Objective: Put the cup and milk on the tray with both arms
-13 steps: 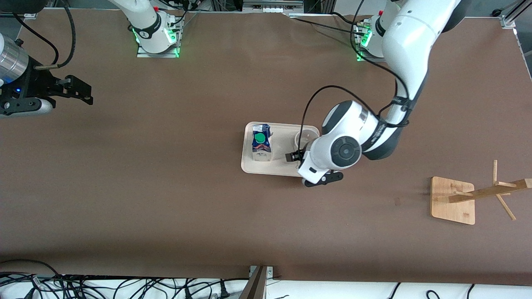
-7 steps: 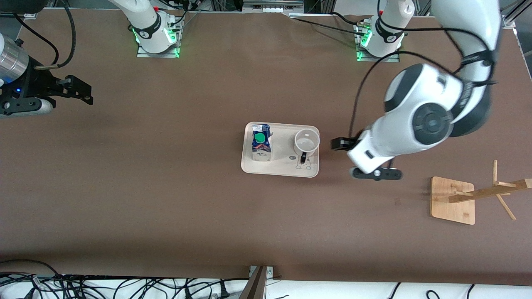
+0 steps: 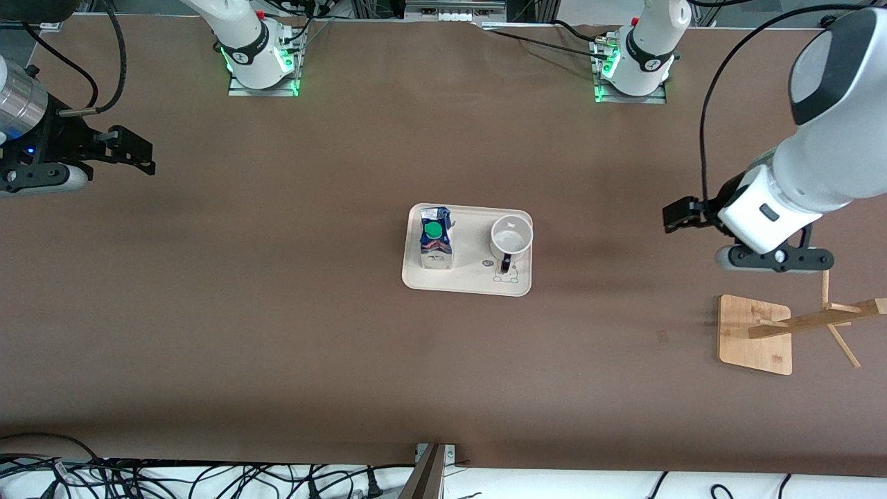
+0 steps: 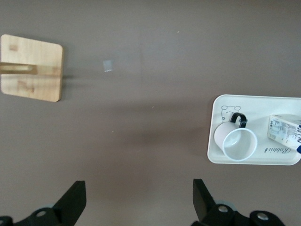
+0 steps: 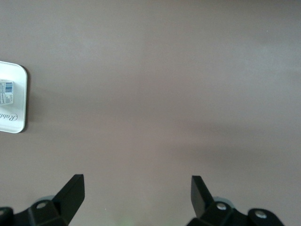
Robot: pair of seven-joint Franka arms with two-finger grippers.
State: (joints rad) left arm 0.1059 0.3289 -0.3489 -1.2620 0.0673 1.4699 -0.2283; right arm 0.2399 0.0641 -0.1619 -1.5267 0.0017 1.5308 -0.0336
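The cream tray [image 3: 466,281] lies at the table's middle. The milk carton [image 3: 436,239] stands upright on it toward the right arm's end. The white cup [image 3: 511,235] stands upright beside it on the tray, toward the left arm's end, with its black handle pointing to the front camera. My left gripper [image 3: 675,215] is open and empty over bare table between the tray and the wooden rack. In the left wrist view it [image 4: 138,188] sees the cup [image 4: 237,141], milk [image 4: 284,129] and tray [image 4: 263,106]. My right gripper [image 3: 138,152] waits open and empty at its table end; it also shows in the right wrist view [image 5: 136,183].
A wooden rack with a square base [image 3: 755,335] stands at the left arm's end, nearer the front camera than my left gripper; it also shows in the left wrist view [image 4: 30,68]. The right wrist view shows the tray's corner [image 5: 14,125].
My left gripper has left the cup standing on the tray and swung away toward the left arm's end of the table. The right arm has not moved.
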